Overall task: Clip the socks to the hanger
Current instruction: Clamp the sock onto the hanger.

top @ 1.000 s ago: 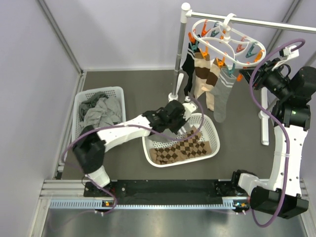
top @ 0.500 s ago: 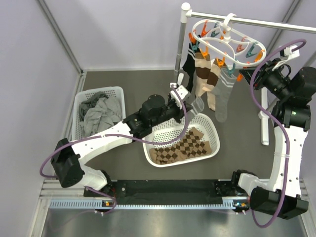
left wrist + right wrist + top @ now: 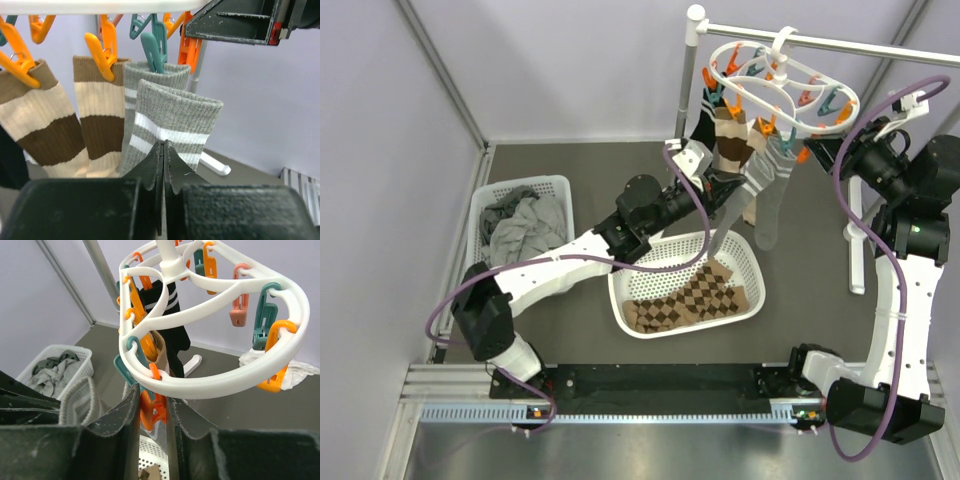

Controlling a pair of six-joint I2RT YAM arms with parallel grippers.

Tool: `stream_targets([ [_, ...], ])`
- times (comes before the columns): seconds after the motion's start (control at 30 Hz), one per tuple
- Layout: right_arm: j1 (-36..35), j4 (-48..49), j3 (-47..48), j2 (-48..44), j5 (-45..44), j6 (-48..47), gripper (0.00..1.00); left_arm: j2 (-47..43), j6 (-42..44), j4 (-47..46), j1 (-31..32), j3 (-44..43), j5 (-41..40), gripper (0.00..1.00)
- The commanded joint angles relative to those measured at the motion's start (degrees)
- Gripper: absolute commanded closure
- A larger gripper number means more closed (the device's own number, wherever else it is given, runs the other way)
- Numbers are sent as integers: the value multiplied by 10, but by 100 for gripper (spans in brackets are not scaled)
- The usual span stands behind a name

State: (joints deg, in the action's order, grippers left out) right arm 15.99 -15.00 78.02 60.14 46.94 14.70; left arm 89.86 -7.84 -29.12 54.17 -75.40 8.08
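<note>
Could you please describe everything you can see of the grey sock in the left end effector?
The grey sock is ribbed knit with two white stripes below its cuff. The shut left end effector pinches it at the stripes, cuff up, unpegged. It stands in front of a pegged grey sock under the hanger; from above, its foot trails down toward the basket.

The grey sock [image 3: 172, 117] is matt ribbed knit cloth; the tan socks [image 3: 47, 120] match it in texture. The hanger [image 3: 210, 385] is smooth glossy white plastic, the orange peg [image 3: 152, 407] likewise glossy plastic. The left gripper [image 3: 164, 147] has fingers [image 3: 145, 172] of matt black plastic, lightly scuffed. The basket [image 3: 638, 290] is white perforated plastic. The rail [image 3: 840, 44] looks metallic and smooth.
</note>
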Motion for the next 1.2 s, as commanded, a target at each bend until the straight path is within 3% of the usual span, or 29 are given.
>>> stream_targets([
  [0.0,6,24,28,-10,18,24,100,28,-38,-81,8,-43,15,100],
  [0.7,6,32,37,-7,33,67,100,112,-35,-142,29,-74,-7,100],
  [1.17,6,-24,42,-2,42,47,100,137,-14,-149,28,-108,-24,100],
])
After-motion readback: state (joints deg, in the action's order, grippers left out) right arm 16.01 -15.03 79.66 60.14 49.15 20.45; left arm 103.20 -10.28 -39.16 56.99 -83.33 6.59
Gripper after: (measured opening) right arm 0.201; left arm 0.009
